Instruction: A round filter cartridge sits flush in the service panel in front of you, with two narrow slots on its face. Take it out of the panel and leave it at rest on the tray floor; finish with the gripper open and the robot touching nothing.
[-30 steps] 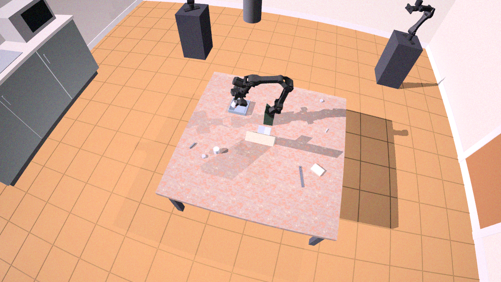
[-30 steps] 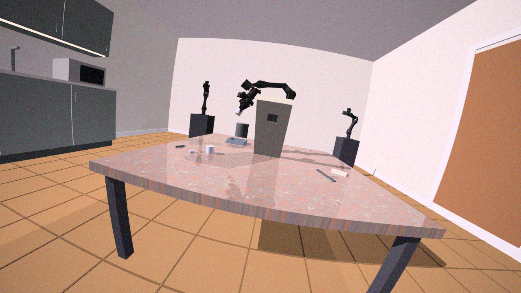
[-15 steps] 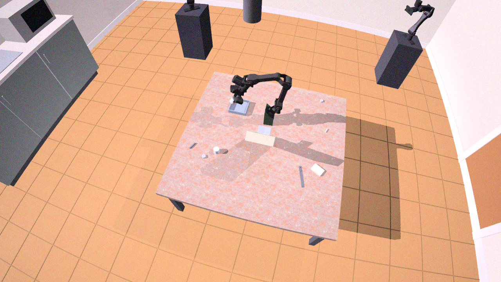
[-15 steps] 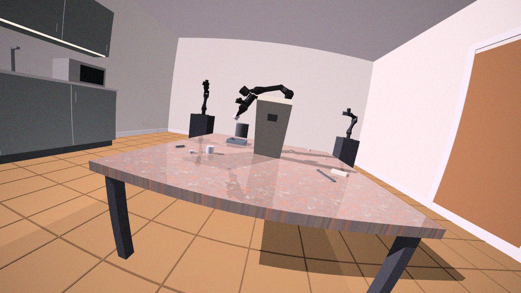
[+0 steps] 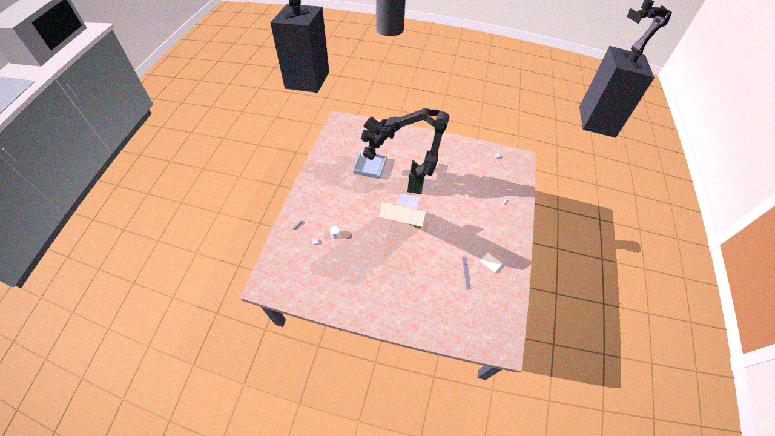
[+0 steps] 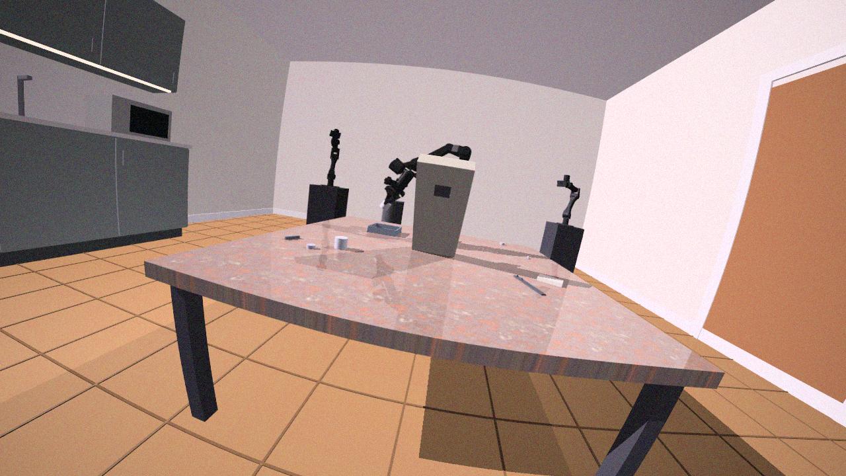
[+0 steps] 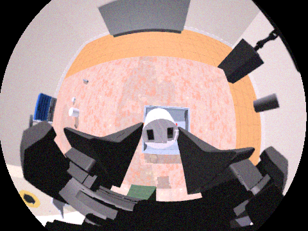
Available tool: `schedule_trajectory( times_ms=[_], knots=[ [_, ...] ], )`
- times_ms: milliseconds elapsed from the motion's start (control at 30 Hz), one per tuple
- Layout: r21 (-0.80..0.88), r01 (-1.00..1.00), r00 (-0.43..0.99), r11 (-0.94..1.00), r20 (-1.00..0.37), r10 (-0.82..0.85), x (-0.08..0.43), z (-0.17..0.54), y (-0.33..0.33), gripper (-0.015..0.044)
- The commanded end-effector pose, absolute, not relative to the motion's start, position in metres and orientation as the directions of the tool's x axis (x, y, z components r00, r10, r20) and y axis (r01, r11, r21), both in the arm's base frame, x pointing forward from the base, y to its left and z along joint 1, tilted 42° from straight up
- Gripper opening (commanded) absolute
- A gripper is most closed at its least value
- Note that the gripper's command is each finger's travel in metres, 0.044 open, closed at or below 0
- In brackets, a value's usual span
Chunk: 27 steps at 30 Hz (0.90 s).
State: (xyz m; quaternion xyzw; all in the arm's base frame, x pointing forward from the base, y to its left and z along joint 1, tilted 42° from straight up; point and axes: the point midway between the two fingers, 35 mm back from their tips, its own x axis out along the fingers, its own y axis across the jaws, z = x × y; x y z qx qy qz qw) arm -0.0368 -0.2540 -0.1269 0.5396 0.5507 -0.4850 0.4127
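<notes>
The white round filter cartridge (image 7: 160, 123) (image 6: 383, 204) is out of the panel. Its face with two dark slots points toward the wrist camera. My gripper (image 7: 160, 128) (image 5: 367, 155) is shut on it, one finger at each side. The grey-blue tray (image 5: 368, 175) (image 6: 384, 231) (image 7: 188, 117) lies below; the cartridge is held over it in the wrist view and appears above its walls in the exterior view. The cartridge's far end is hidden. The cream service panel (image 5: 402, 214) (image 6: 440, 221) stands upright apart from the tray, its yellow-ringed opening (image 7: 30, 198) dark and empty.
A white cylinder (image 5: 335, 232) (image 6: 340, 243) (image 7: 74, 111), a small white disc (image 5: 315, 241) and a dark bar (image 5: 298, 224) lie left of the panel. A grey strip (image 5: 466, 274) and a white block (image 5: 490, 262) lie right. A dark green slab (image 5: 414, 184) stands by the arm's base.
</notes>
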Motion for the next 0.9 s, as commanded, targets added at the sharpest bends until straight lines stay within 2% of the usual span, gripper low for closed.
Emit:
schedule_trajectory(
  times_ms=[0,833,867],
  knots=[
    [-0.156,0.980,-0.131,-0.120,-0.972,0.197,-0.059,-0.137,-0.236,0.0000],
    [-0.182,0.973,-0.152,-0.144,-0.968,0.199,-0.070,-0.198,-0.179,0.0000],
    [-0.180,0.972,-0.147,-0.149,-0.967,0.206,-0.069,-0.196,-0.181,0.0026]
  ],
)
